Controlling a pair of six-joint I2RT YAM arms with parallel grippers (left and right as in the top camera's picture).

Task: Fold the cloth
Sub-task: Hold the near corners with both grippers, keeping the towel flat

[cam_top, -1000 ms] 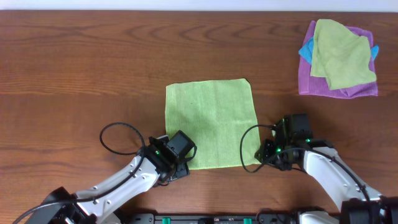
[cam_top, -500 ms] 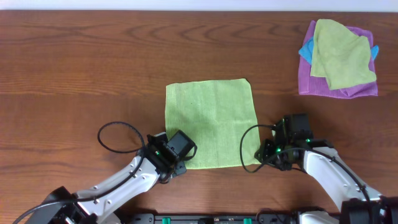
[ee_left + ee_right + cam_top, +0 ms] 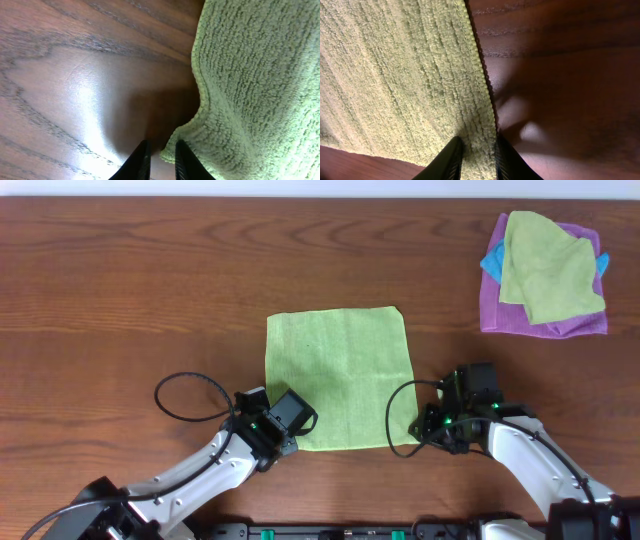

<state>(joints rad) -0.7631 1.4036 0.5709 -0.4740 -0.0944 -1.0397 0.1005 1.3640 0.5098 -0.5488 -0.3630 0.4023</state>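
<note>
The green cloth (image 3: 338, 378) lies flat and square in the middle of the wooden table. My left gripper (image 3: 283, 430) is at its near left corner. In the left wrist view the gripper (image 3: 162, 162) has narrowed to a slit, and the cloth's (image 3: 250, 75) slightly raised corner tip sits in that slit against the right finger. My right gripper (image 3: 425, 430) is at the near right corner. The right wrist view shows this gripper (image 3: 477, 157) part open, with the cloth's (image 3: 395, 65) hemmed edge lying flat between its fingers.
A pile of cloths (image 3: 545, 272), purple, blue and green, lies at the back right of the table (image 3: 120, 270). A black cable loop (image 3: 185, 398) hangs beside the left arm and another (image 3: 400, 420) beside the right.
The left jaws have closed from wide to a narrow slit around the cloth's near left corner, and the left wrist has shifted slightly. The right arm has held still.
</note>
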